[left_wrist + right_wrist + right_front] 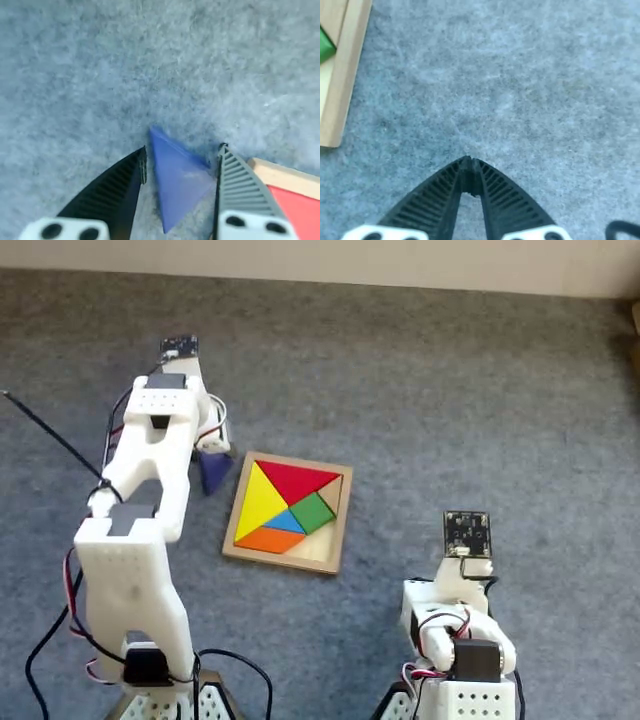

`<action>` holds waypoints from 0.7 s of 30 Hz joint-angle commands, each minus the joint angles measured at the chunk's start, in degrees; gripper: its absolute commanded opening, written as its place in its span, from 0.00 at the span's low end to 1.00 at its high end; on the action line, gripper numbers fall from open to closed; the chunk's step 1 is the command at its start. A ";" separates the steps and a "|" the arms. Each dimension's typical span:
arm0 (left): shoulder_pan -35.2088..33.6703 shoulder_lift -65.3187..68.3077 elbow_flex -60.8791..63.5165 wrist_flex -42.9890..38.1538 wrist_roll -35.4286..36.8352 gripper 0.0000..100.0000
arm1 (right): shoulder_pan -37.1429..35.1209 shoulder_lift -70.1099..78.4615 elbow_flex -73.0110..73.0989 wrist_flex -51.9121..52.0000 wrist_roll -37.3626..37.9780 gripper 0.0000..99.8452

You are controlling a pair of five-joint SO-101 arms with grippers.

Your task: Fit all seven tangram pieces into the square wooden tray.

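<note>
left tool released, straddling blue triangle | right tool clenched, empty

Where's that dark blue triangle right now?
In the high view the blue triangle sits on the carpet just left of the tray, between the left gripper's open jaws.
</note>
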 commanded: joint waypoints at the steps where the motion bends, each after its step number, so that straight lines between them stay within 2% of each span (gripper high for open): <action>1: -0.48 1.98 -6.81 2.55 0.18 0.23 | 0.57 -1.27 7.52 0.31 -0.26 0.00; 8: -0.40 6.46 -13.76 10.29 0.35 0.23 | 0.57 -1.27 7.43 0.31 -0.26 0.00; 13: 0.31 5.67 -14.02 10.81 0.09 0.23 | 0.57 -1.27 7.43 0.31 -0.26 0.00; 17: 1.19 5.41 -13.93 11.78 0.44 0.31 | 0.57 -1.27 7.43 0.31 -0.26 0.00; 21: 1.45 5.49 -13.76 12.04 0.44 0.29 | 0.66 -1.27 7.43 0.31 -0.26 0.00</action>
